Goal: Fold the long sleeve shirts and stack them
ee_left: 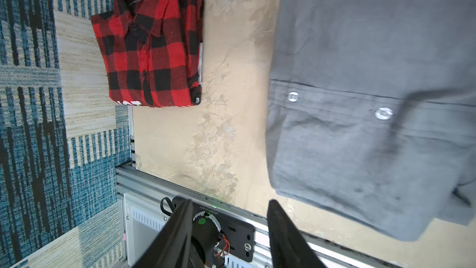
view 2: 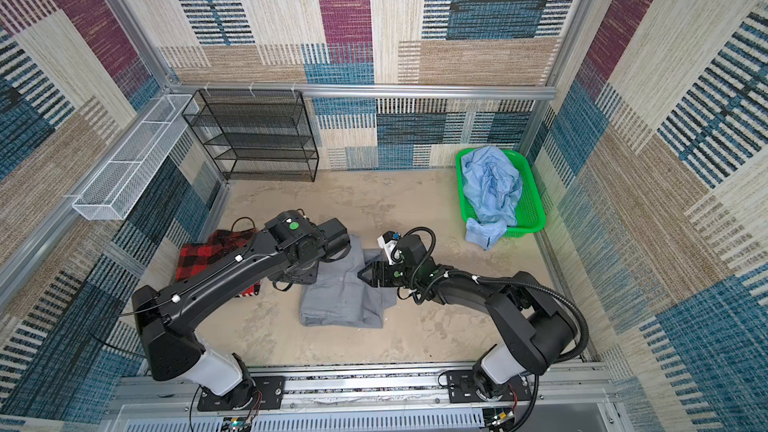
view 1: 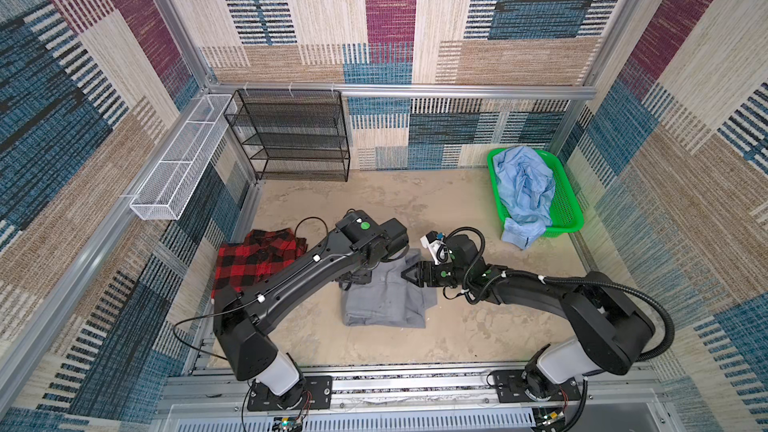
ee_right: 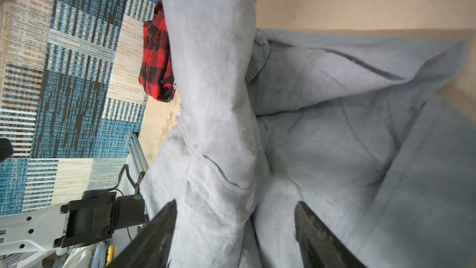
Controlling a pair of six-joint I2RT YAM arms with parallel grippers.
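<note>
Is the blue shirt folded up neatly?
No, the blue shirt lies crumpled in the green basket, with one end hanging over its rim.

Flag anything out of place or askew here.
The light blue shirt is crumpled in the green basket, one end spilling over its near rim onto the table. The grey shirt is unevenly folded: a layer juts out past one side edge. The plaid shirt lies neatly folded.
</note>
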